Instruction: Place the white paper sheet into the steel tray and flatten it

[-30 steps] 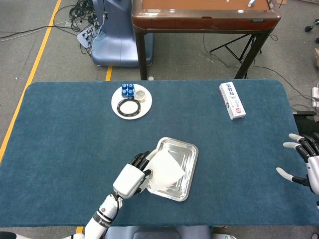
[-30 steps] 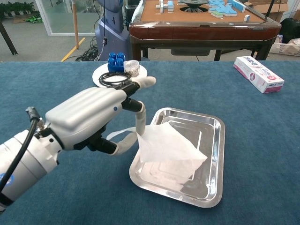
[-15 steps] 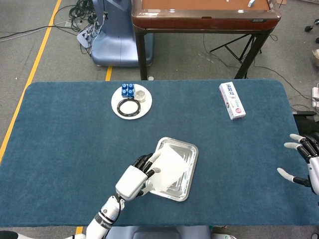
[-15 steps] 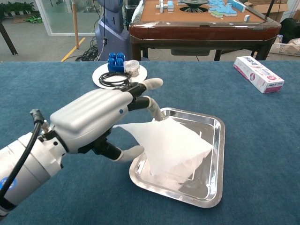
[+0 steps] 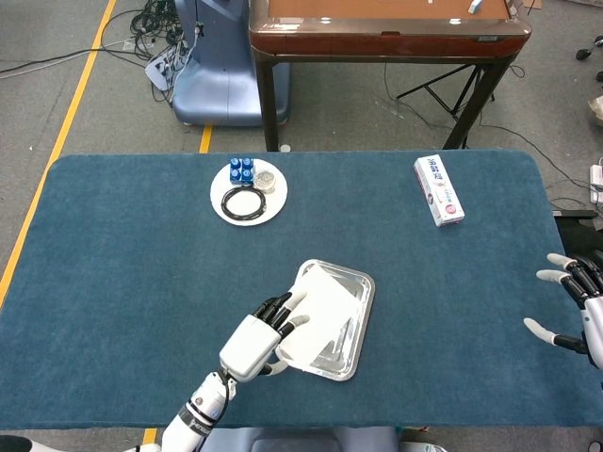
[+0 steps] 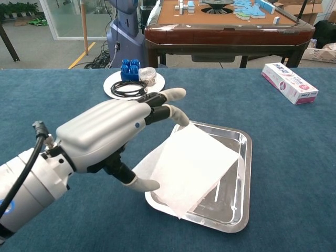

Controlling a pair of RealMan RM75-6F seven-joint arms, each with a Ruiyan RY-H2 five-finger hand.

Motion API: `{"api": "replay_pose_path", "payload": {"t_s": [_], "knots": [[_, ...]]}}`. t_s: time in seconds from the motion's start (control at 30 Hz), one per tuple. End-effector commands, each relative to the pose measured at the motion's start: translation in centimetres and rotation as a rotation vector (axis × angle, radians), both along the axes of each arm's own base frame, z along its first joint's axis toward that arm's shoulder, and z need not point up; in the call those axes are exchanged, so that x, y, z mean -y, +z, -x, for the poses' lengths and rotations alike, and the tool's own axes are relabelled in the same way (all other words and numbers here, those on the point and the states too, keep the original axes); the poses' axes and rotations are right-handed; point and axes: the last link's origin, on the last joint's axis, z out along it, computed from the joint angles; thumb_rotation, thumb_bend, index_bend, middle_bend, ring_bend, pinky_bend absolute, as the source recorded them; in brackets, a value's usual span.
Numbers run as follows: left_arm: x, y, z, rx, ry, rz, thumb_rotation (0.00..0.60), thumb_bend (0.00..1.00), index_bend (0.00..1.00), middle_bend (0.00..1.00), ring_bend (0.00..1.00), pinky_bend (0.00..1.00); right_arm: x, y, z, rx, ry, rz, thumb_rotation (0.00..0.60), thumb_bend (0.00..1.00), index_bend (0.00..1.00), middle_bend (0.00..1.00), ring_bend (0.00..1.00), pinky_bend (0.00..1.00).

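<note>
A: Where's the paper?

B: White paper sheet [image 6: 191, 168] is over the steel tray [image 6: 242, 173], lying slanted, not flat. Its near-left part overhangs the tray's left rim; far corner sits inside, twd the tray's back.

A: Tray pos?

B: Near the tabletop's [image 5: 122, 282] front edge, abt mid-width.

A: Left hand?

B: Left hand [image 6: 107, 137] is at the tray's left rim, fingers [image 6: 176, 114] stretched out over the sheet's upper edge, thumb below at the sheet's left edge. Real pinch or just touching? Not a pinch.

A: Right?

B: Right hand [image 5: 579, 306] is by the tabletop's right edge, fingers spread, holding nothing.

A: Other stuff?

B: White plate [image 5: 249, 191] w/ a black ring and blue blocks twd the back edge, left of centre. White box [image 5: 438, 189] twd the back right corner.
</note>
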Motion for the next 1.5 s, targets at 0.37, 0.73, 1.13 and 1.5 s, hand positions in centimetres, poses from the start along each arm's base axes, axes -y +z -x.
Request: {"api": "replay_pose_path", "payload": {"t_s": [0.37, 0.73, 1.13, 1.5], "knots": [[-1.8, 3.3, 1.4, -0.136, -0.064, 0.071, 0.600, 0.34, 0.18, 0.70, 0.72, 0.95, 0.0, -0.2, -0.1, -0.006, 0.000, -0.008, 0.600, 0.00, 0.34, 0.23, 0.14, 0.02], [-3.6, 4.0, 1.7, -0.335, -0.270, 0.044, 0.600, 0.42, 0.18, 0.99, 0.93, 1.00, 0.1, -0.1, 0.2, -0.018, -0.024, -0.019, 0.600, 0.00, 0.35, 0.23, 0.14, 0.07], [-4.2, 2.0, 2.4, -0.458, -0.422, 0.011, 0.600, 0.44, 0.16, 1.00, 0.90, 1.00, 0.1, 0.5, 0.4, -0.009, -0.039, -0.002, 0.600, 0.00, 0.35, 0.23, 0.14, 0.07], [-3.9, -0.1, 3.0, -0.550, -0.449, 0.024, 0.600, 0.44, 0.16, 0.98, 0.89, 1.00, -0.1, 1.0, 0.4, 0.005, -0.037, 0.017, 0.600, 0.00, 0.35, 0.23, 0.14, 0.07]]}}
